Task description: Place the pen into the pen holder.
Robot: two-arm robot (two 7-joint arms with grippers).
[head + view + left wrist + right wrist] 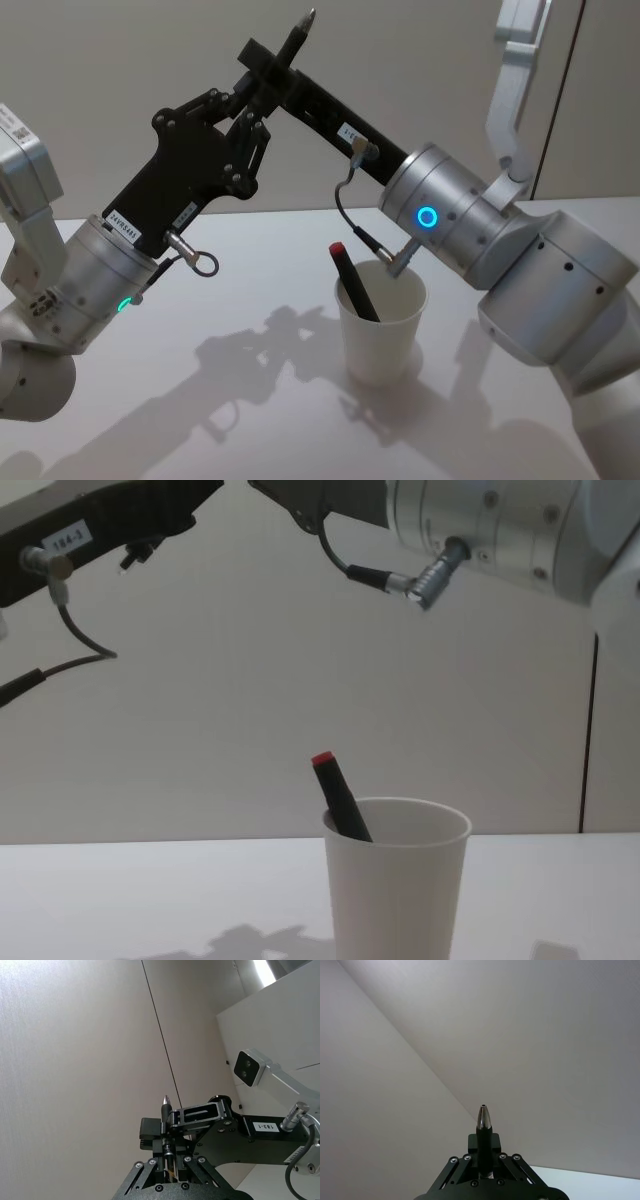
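Mid handover, high above the cup. One pen is held tip-up where both grippers meet, up and left of the cup. Left gripper has its jaws narrow on the lower barrel; right gripper has its jaws clamped on it just above. Judging by that, still to do: one gripper lets go, the other carries the pen over the cup and drops it in.

A red-capped pen already leans in the cup, which stands on the desk.

Left wrist view shows both grips on the barrel. Chest view catches the cup side-on with the red cap above its rim.
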